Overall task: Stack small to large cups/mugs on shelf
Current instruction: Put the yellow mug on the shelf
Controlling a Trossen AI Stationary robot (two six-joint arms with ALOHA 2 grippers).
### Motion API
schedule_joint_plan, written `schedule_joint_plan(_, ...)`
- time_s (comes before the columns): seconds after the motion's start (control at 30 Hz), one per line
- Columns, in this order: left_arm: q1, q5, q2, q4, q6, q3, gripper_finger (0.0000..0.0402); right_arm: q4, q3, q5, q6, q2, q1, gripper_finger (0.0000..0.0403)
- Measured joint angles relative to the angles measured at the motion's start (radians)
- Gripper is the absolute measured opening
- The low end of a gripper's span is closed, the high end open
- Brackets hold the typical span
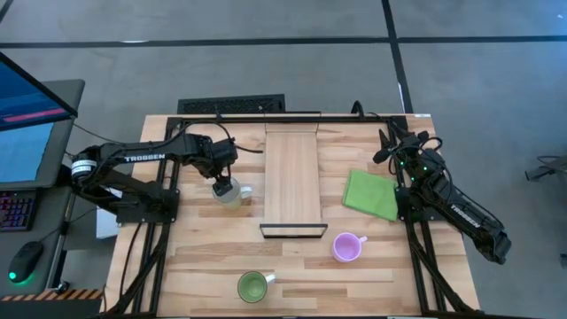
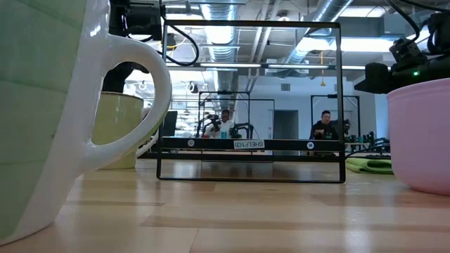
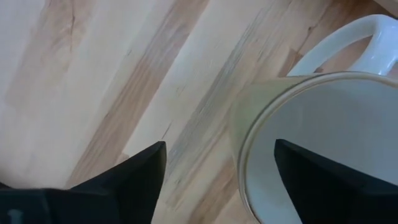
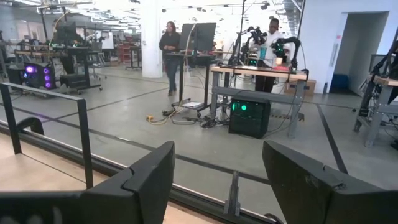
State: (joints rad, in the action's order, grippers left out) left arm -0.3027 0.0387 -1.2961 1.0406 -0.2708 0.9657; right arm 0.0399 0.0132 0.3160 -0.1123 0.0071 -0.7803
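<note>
Green mug [image 1: 253, 286]: near table edge. Purple mug [image 1: 347, 247]: beside shelf [image 1: 292, 182] lip. White mug [image 1: 229, 192]: left of shelf; rigid, glazed, breakable; left gripper [image 1: 221, 187] spread astride rim, wall grasp advisable. Right gripper [image 4: 217, 180]: released, far-right edge.

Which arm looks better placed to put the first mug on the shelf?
Left. Its gripper is open astride the white mug's rim, beside the shelf. The right gripper is at the table's far edge.

"TROSSEN" on left arm [image 1: 142, 159]; mirrored "SHELF01" label on shelf frame [image 2: 249, 144].
</note>
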Motion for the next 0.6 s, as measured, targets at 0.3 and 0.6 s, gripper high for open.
schedule_joint_plan(0.3, 0.000, -0.024, 0.000, 0.000, -0.021, -0.001, 0.0256, 0.000, 0.000, 0.000, 0.000, 0.000, 0.000, 0.0268)
schedule_joint_plan(0.6, 0.000, -0.027, 0.000, 0.000, -0.028, -0.001, 0.0202, 0.000, 0.000, 0.000, 0.000, 0.000, 0.000, 0.0268)
